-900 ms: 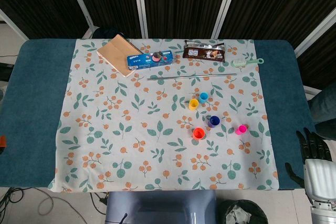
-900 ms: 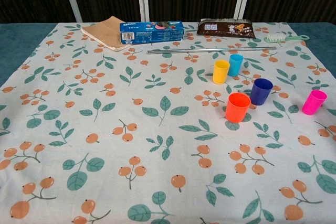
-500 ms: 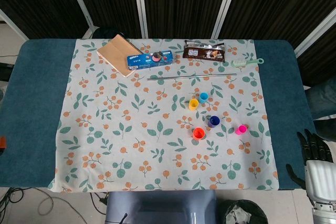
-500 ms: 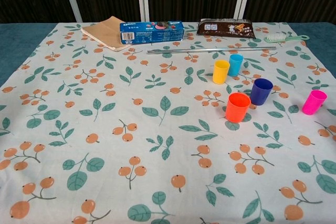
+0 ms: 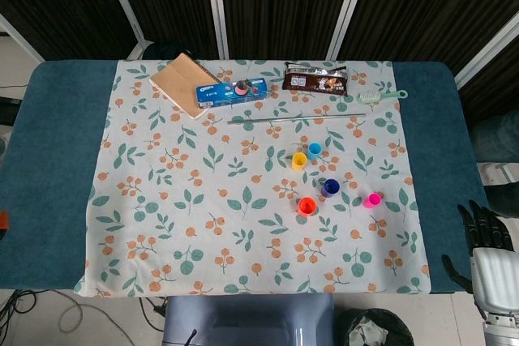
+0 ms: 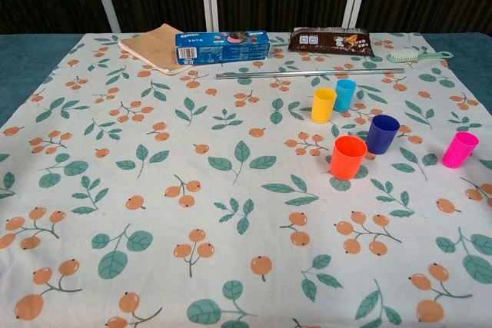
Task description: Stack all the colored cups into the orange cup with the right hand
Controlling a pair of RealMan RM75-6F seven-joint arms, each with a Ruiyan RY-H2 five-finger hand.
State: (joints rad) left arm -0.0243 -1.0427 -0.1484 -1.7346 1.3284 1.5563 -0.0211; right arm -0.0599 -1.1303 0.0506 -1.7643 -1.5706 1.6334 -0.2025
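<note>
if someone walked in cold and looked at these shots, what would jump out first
Most likely the cluster of bright cups right of centre on the leaf-print tablecloth: the orange cup nearest, the dark blue cup just behind it, the yellow cup and light blue cup paired further back, the pink cup apart to the right. The right hand waits beyond the table's near right corner, holding nothing.

The head view looks steeply down from high above the near edge, taking in the whole tabletop (image 5: 57, 160) and the dark curtains behind. The chest view sits low and close, facing across the floral cloth (image 6: 154, 190) toward the far edge. Both share the cloth and the cluster of cups (image 6: 369, 136).
</note>
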